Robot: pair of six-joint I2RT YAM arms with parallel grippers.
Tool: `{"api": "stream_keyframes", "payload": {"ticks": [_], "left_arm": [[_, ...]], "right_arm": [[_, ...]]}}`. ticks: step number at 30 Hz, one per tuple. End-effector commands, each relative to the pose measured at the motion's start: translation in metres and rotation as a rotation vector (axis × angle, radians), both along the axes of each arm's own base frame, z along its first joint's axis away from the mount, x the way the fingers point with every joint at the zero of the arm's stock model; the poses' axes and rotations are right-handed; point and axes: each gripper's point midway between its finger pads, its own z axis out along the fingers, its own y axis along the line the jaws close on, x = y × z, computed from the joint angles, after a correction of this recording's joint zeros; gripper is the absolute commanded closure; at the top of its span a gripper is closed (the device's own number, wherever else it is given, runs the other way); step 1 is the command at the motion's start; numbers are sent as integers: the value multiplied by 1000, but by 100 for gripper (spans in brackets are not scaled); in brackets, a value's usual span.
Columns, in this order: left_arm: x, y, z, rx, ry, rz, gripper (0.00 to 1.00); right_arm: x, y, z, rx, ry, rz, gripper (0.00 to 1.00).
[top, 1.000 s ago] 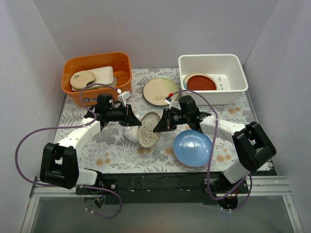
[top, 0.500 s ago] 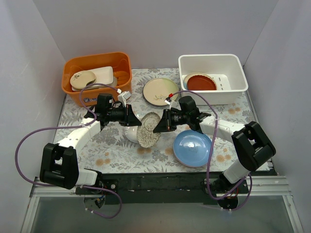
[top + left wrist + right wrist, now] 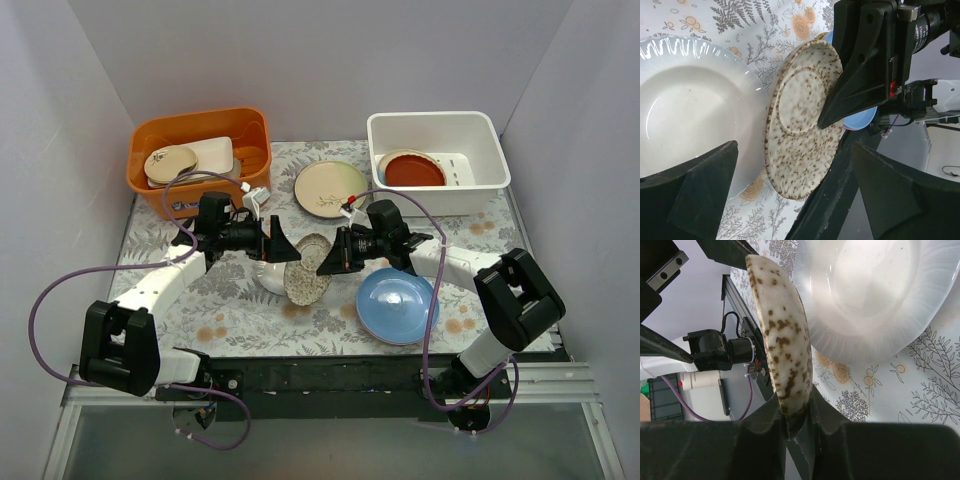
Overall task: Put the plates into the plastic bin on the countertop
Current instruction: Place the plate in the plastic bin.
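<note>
Countertop (image 3: 232,306): white bin (image 3: 436,118) holds red plate (image 3: 411,170); orange tub (image 3: 198,122), cream dishes (image 3: 190,158).

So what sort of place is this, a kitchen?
Probably a walled test booth dressed as a kitchen counter: plain grey walls, a fern-and-flower patterned countertop, with a round blue plate and a white rectangular plastic bin on it.

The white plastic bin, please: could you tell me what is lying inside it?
A dark red plate lies in the white bin, on a paler plate whose rim peeks out left. The slotted floor shows right; anything beneath the plates is covered.
</note>
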Motion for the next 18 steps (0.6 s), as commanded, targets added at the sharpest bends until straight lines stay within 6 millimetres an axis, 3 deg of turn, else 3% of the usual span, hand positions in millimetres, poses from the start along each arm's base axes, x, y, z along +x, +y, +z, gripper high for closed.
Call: {"api": "stream_keyframes", "payload": {"ticks": [1, 18], "left_arm": [[1, 1, 20, -7, -82, 6, 2], [7, 5, 17, 19, -89, 43, 2]], "right_arm": [[0, 4, 10, 41, -39, 22, 99], [3, 6, 13, 33, -49, 33, 99]]}}
